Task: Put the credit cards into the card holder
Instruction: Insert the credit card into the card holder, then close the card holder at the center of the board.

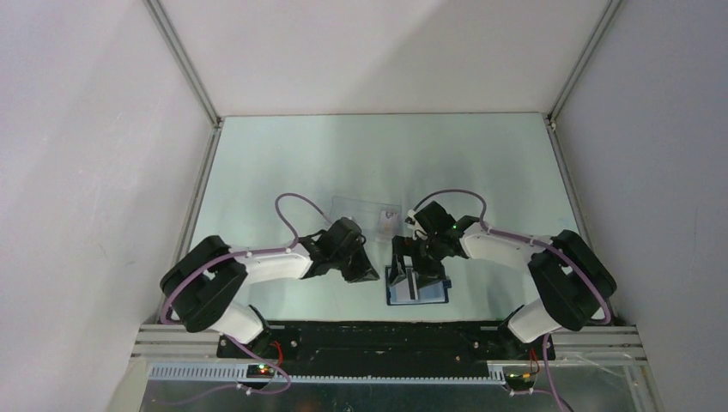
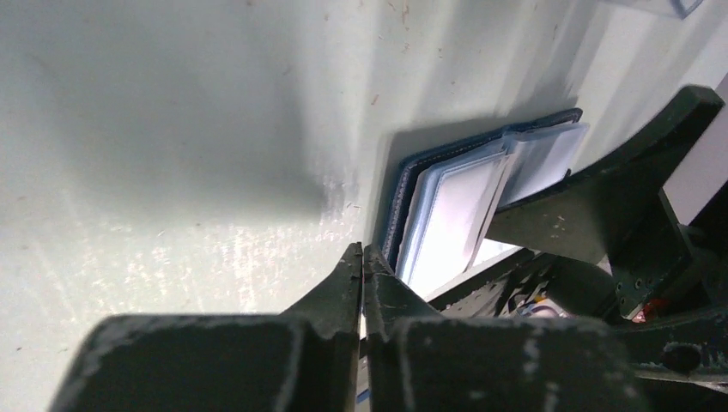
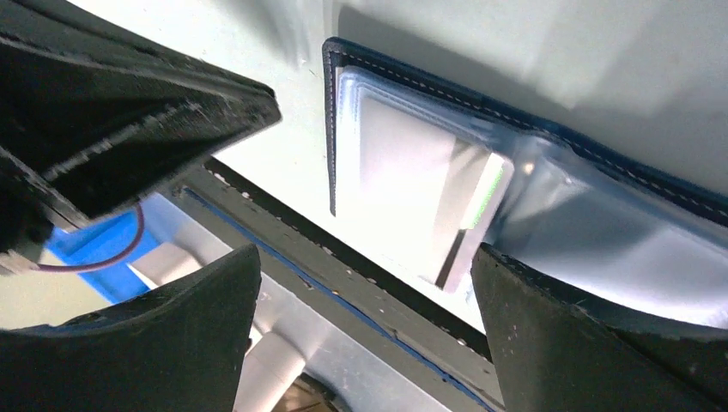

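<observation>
Where the left gripper hangs low over the table, its two dark fingers are pressed flat together with nothing between them, the tip just beside the card holder's left edge. Further back, a clear plastic tray lies flat on the table; a pale card with a small purplish mark shows at its right end. The card holder lies open near the front edge, navy rim around pale blue sleeves. From above it is partly covered by the right gripper, whose jaws stand wide over it, gripping nothing. A pale sheet sits angled among the sleeves; whether it is tucked in I cannot tell.
</observation>
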`<move>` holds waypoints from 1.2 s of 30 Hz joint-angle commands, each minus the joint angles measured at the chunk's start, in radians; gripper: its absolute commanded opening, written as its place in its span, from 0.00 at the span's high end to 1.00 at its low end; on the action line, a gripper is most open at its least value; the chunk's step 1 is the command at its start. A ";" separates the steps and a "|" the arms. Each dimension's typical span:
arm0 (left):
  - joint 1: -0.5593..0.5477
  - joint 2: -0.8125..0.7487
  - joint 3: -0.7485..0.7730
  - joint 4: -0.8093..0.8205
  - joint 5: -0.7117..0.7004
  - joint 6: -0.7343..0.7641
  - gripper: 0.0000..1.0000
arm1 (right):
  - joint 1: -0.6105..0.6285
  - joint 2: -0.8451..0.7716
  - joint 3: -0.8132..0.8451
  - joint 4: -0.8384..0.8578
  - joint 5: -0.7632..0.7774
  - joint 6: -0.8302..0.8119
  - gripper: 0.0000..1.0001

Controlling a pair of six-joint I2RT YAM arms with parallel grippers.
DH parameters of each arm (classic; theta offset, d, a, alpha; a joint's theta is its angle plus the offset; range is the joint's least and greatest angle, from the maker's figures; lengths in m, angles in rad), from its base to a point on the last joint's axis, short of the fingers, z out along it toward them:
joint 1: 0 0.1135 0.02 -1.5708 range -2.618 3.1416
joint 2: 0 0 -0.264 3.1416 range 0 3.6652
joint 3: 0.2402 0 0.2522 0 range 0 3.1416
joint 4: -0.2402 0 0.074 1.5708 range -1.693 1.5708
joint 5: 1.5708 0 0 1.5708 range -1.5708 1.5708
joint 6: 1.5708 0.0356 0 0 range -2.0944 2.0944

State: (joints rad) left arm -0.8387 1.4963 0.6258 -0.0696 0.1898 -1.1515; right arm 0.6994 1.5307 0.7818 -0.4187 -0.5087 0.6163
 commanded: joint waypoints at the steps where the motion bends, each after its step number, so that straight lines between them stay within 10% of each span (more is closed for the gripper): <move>1: 0.025 -0.051 -0.012 0.013 0.002 0.016 0.89 | 0.003 -0.085 0.030 -0.097 0.087 -0.080 0.04; 13: 0.048 -0.048 -0.032 0.118 0.105 0.026 0.47 | -0.011 -0.100 0.071 -0.167 0.140 -0.138 0.19; 22: 0.047 0.068 -0.037 0.260 0.199 -0.021 0.43 | -0.033 -0.027 0.048 -0.190 0.215 -0.152 0.53; 36: 0.025 0.145 -0.006 0.340 0.221 -0.044 0.43 | -0.072 -0.026 0.003 -0.183 0.251 -0.145 0.59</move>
State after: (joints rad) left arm -0.8005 1.6131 0.5919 0.2325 0.3733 -1.1740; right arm 0.6338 1.4807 0.8059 -0.6228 -0.2733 0.4759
